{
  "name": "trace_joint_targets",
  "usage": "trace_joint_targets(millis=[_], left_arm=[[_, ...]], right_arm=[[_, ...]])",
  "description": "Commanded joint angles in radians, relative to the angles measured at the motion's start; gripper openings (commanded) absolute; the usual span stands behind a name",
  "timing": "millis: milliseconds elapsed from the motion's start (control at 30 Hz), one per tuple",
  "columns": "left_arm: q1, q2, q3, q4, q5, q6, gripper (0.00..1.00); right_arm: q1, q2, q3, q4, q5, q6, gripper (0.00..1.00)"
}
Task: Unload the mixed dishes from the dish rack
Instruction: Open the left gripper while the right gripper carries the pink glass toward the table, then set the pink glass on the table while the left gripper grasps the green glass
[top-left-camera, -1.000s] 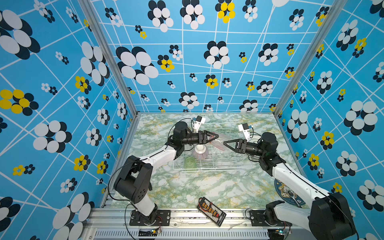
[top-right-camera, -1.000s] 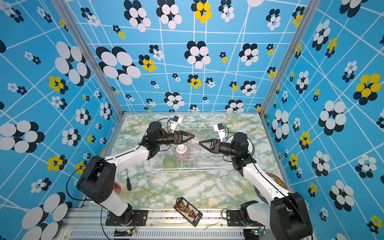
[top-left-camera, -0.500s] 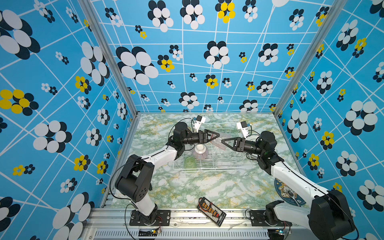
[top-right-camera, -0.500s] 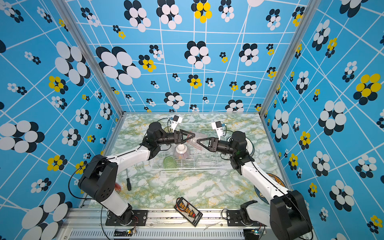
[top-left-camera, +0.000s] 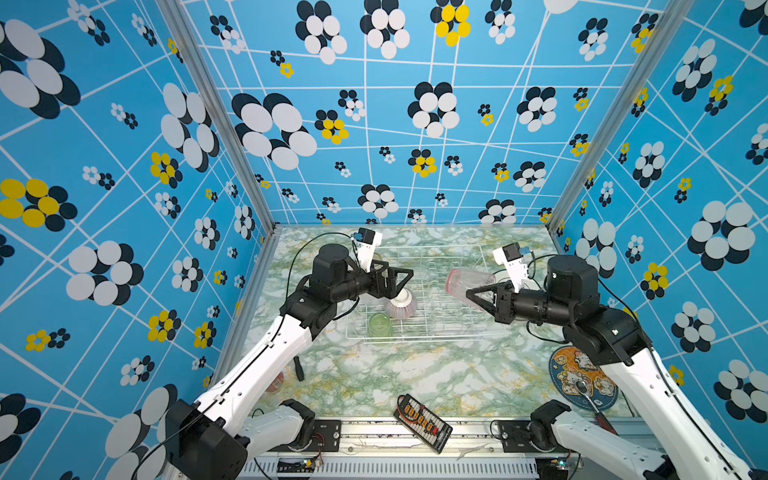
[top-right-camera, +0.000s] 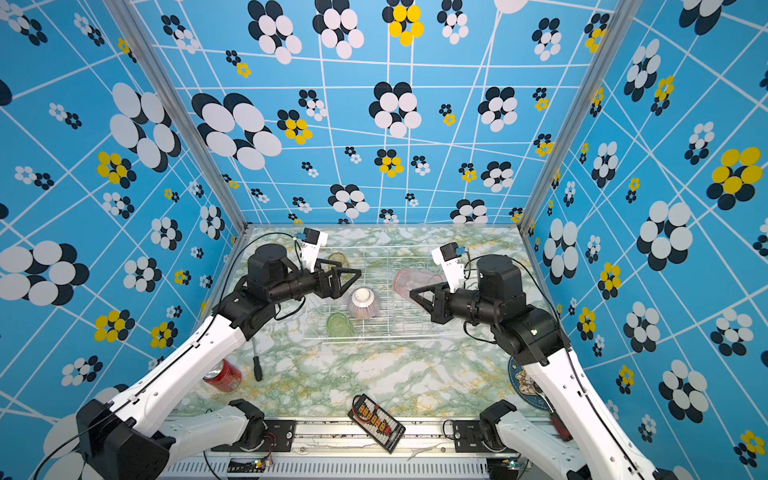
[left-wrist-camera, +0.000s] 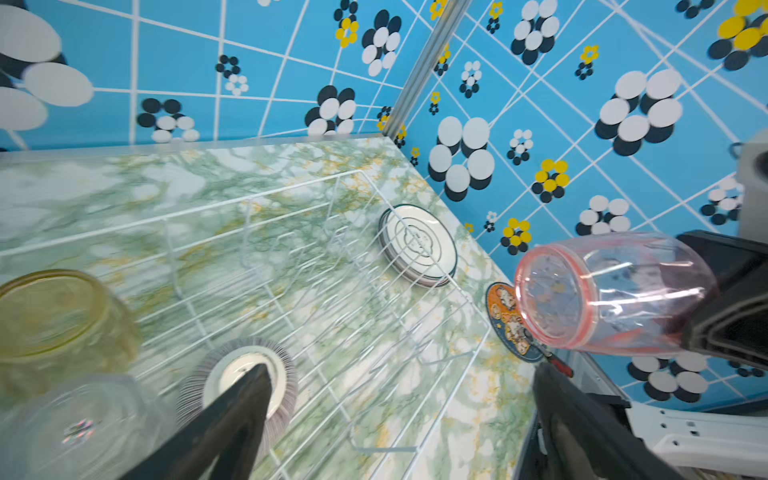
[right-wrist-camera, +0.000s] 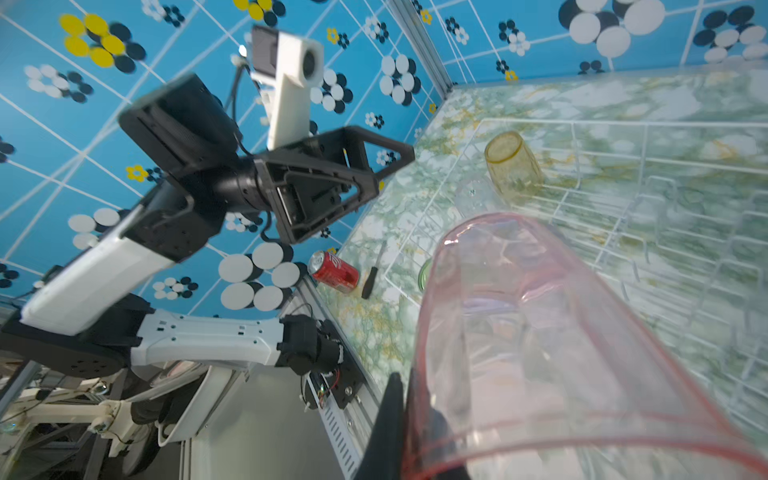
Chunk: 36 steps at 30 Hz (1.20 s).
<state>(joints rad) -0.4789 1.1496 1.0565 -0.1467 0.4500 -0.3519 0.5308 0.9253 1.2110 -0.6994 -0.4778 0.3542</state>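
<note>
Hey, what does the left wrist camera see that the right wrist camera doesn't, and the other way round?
Only the left wrist view: a white plate and the cartoon mat.
Only the right wrist view: the red can and a dark-handled tool beside it on the table.
Both: the pink tumbler, the yellow tumbler and the dish rack.

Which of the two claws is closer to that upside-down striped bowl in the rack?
Left. The left gripper hangs open close over the striped bowl. The right gripper is off across the dish rack, shut on the pink tumbler.
</note>
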Motion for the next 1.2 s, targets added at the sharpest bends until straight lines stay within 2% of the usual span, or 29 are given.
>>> trace_joint_targets(millis=[0, 133, 233, 433, 667, 833, 1167], left_arm=[[-0.02, -0.03, 0.017, -0.251, -0.142, 0.177, 0.99], [-0.08, -0.067, 0.013, -0.294, -0.23, 0.235, 0.99], [-0.153, -0.06, 0.04, -0.37, -0.409, 0.278, 0.99], [-0.238, 0.017, 0.07, -0.502, -0.632, 0.291, 0.99], [-0.248, 0.053, 0.065, -0.544, -0.69, 0.276, 0.99], [-0.244, 0.06, 0.057, -0.546, -0.715, 0.271, 0.99], [-0.207, 0.088, 0.051, -0.57, -0.674, 0.245, 0.99]], right_arm=[[0.142, -0.001, 0.034, -0.364, 0.299, -0.06, 0.0], [0.32, 0.024, 0.011, -0.51, 0.467, 0.037, 0.0], [0.405, 0.074, -0.041, -0.579, 0.538, 0.118, 0.0], [0.439, 0.158, -0.155, -0.525, 0.545, 0.185, 0.0], [0.438, 0.297, -0.211, -0.453, 0.547, 0.198, 0.0], [0.405, 0.398, -0.217, -0.427, 0.535, 0.163, 0.0], [0.327, 0.438, -0.258, -0.35, 0.476, 0.102, 0.0]])
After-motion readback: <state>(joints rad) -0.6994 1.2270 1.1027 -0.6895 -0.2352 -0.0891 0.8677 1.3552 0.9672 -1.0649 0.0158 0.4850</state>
